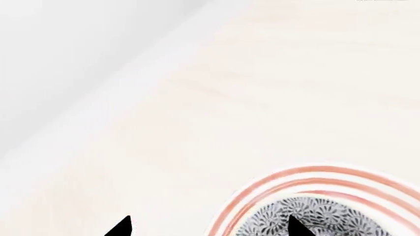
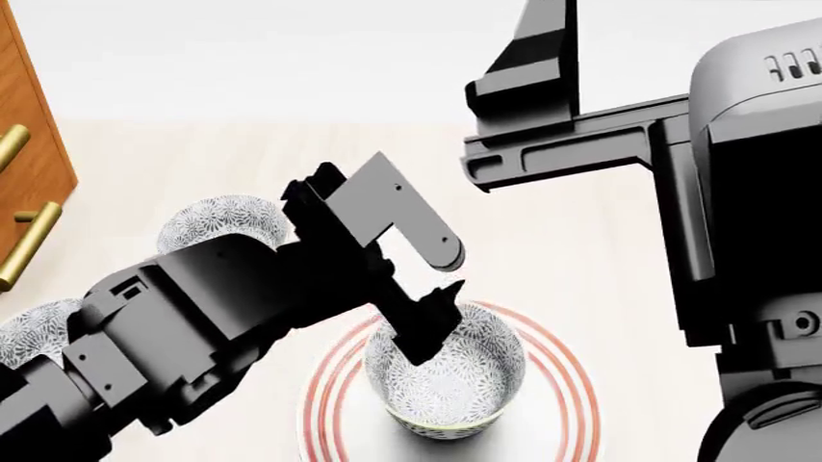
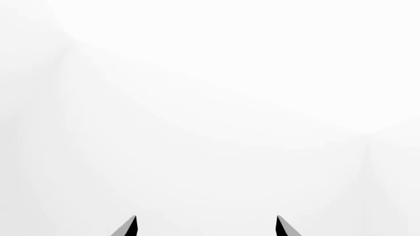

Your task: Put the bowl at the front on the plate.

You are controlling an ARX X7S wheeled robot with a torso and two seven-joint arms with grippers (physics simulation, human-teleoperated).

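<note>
The bowl (image 2: 448,385) sits upright on the plate (image 2: 572,385), near its middle, with the red rings showing all round it in the head view. The left gripper (image 2: 430,322) hangs over the bowl's far-left rim, its dark fingers (image 2: 424,337) dipping at the bowl's mouth; from the head view alone it is hard to tell whether they touch the rim. In the left wrist view the two fingertips (image 1: 121,227) stand wide apart, one out over bare table (image 1: 262,88) and one over the bowl's patterned inside (image 1: 315,216), so the pincer reads as released, gripping nothing. The plate's ringed edge (image 1: 308,177) curves round the bowl there as well.

Two more patterned bowls (same print) stand on the pale table to the left: one (image 2: 218,223) behind the left arm, another (image 2: 33,332) at the frame's edge, partly hidden by the arm. A wooden cabinet (image 2: 26,164) with brass handles fills the far left.

The right gripper (image 2: 526,58) is raised high at upper right, well clear of the table. Its wrist view shows only blank white beyond two spread fingertips (image 3: 128,227), with nothing between them.
</note>
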